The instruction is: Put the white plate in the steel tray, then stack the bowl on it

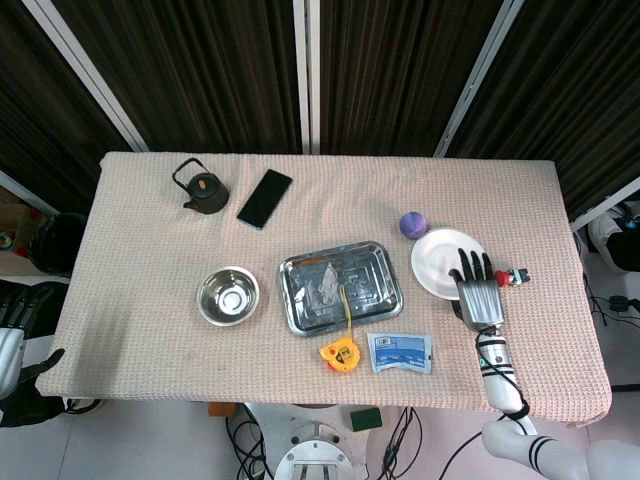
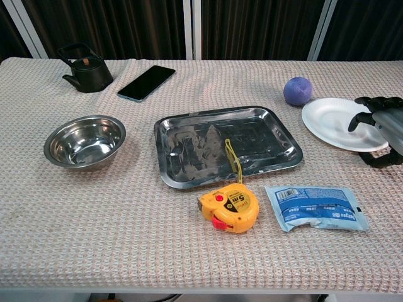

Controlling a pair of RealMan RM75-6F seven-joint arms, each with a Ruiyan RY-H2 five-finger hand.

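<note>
The white plate [image 1: 437, 262] [image 2: 330, 119] lies flat on the cloth, right of the steel tray [image 1: 300, 300] [image 2: 189, 145]. My right hand [image 1: 478, 285] [image 2: 381, 126] is at the plate's near right edge. Its fingers are spread and reach over the rim, with the thumb low beside it, and the plate is not lifted. The steel bowl [image 1: 228, 296] [image 2: 85, 139] stands upright left of the tray, with nothing in it. My left hand [image 1: 30, 385] hangs off the table's near left corner in the head view, its fingers open.
A black kettle [image 1: 203, 188] and a phone [image 1: 265, 198] lie at the back left. A purple ball [image 1: 413, 223] sits just behind the plate and a small red toy [image 1: 513, 276] right of it. A yellow tape measure [image 2: 230, 206] and a blue packet [image 2: 318, 207] lie in front of the tray.
</note>
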